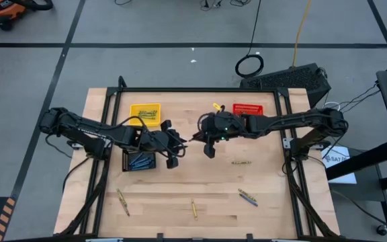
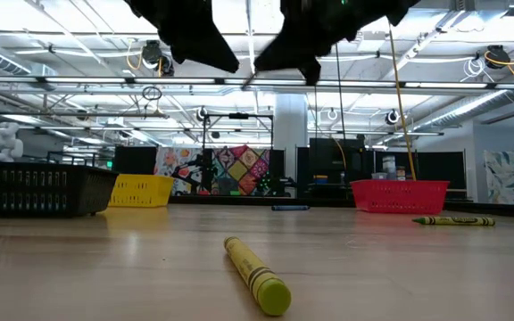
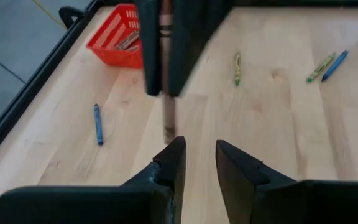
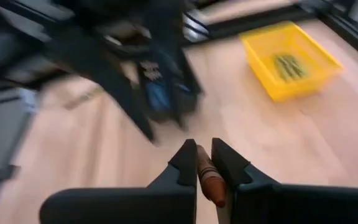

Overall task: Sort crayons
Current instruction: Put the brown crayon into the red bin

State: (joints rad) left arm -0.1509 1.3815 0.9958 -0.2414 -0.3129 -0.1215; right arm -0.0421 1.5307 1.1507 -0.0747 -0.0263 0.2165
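step: mid-air handover of brown-red crayon above table centre | right gripper fingers clamp it | left gripper fingers parted, empty, just beside | next: judged carry to red basket

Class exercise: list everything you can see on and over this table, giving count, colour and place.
table: one, light wood.
yellow basket: one, far side.
red basket: one, far side.
black basket: one, left, holding blue crayons.
loose crayons: six; four yellow-green, two blue; scattered on the wood.
held crayon: one, brown-red, above mid-table.
left gripper: open, empty, mid-table.
right gripper: shut on held crayon, facing left gripper.
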